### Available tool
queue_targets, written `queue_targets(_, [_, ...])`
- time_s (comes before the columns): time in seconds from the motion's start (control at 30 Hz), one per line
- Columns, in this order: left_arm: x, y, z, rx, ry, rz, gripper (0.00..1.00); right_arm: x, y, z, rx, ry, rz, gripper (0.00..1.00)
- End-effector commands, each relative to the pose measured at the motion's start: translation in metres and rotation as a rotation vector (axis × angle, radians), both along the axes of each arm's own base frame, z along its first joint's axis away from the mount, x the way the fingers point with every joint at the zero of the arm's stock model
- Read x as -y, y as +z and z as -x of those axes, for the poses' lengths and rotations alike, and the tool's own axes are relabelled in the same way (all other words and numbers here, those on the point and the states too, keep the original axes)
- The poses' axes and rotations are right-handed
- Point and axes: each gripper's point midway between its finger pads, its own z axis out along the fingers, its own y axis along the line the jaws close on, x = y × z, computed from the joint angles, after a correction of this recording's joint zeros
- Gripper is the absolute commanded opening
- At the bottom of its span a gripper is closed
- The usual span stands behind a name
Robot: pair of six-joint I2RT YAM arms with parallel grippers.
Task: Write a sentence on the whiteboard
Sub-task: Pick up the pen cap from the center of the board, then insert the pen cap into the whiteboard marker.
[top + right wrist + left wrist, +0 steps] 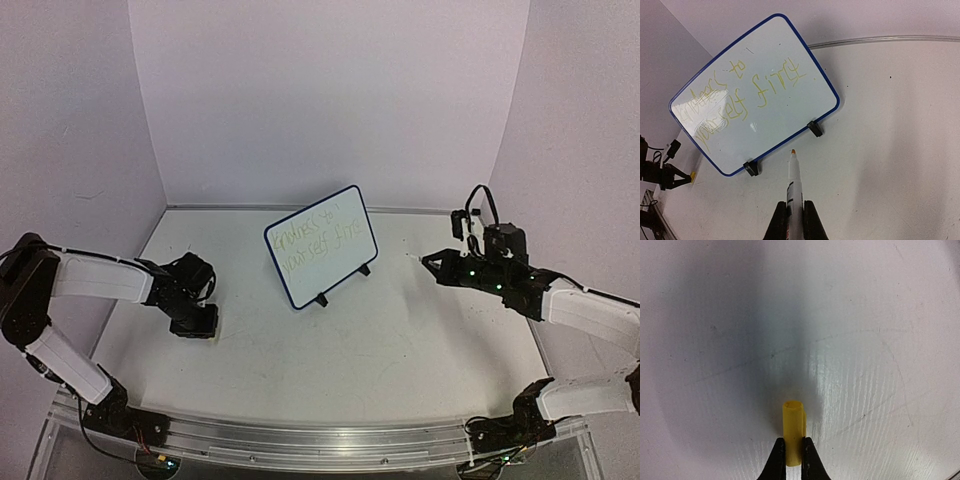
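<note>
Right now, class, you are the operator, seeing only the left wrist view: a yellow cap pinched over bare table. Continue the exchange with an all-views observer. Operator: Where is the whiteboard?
Observer: The whiteboard stands mid-table on two black clips, right of the left gripper and its cap.
Operator: Anything written?
Observer: A sentence, two faint yellow lines ending "yourself first".
Operator: And the pen?
Observer: The right gripper is shut on the pen, bare tip aimed at the whiteboard, not touching.

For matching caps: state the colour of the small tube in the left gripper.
Yellow; the small tube shows best in the left wrist view.
</note>
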Motion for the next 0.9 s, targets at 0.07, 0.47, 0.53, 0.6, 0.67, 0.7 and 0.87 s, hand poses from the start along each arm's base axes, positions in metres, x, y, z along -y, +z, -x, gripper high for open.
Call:
queue_targets(0.07, [0.011, 0.063, -0.020, 0.198, -0.096, 0.065, 0.00, -0.007, 0.049, 0.008, 0.065, 0.075, 0.013, 0.00])
queue_targets(0.47, [0.079, 0.213, -0.019, 0.460, -0.577, 0.262, 0.00, -0.050, 0.112, 0.030, 0.034, 0.339, -0.143, 0.00])
queue_targets(0.53, [0.097, 0.221, -0.008, 0.462, -0.676, 0.314, 0.00, -0.062, 0.117, 0.035, 0.016, 0.416, -0.174, 0.00])
queue_targets(0.6, [0.117, 0.221, 0.006, 0.441, -0.789, 0.351, 0.00, -0.073, 0.121, 0.041, -0.007, 0.501, -0.207, 0.00])
queue_targets(0.67, [0.135, 0.217, 0.018, 0.422, -0.867, 0.379, 0.00, -0.080, 0.122, 0.046, -0.030, 0.564, -0.229, 0.00])
queue_targets(0.7, [0.144, 0.216, 0.025, 0.418, -0.901, 0.395, 0.00, -0.082, 0.120, 0.047, -0.038, 0.574, -0.230, 0.00])
queue_targets(0.87, [0.182, 0.215, 0.041, 0.416, -1.033, 0.449, 0.00, -0.092, 0.112, 0.062, -0.081, 0.683, -0.253, 0.00])
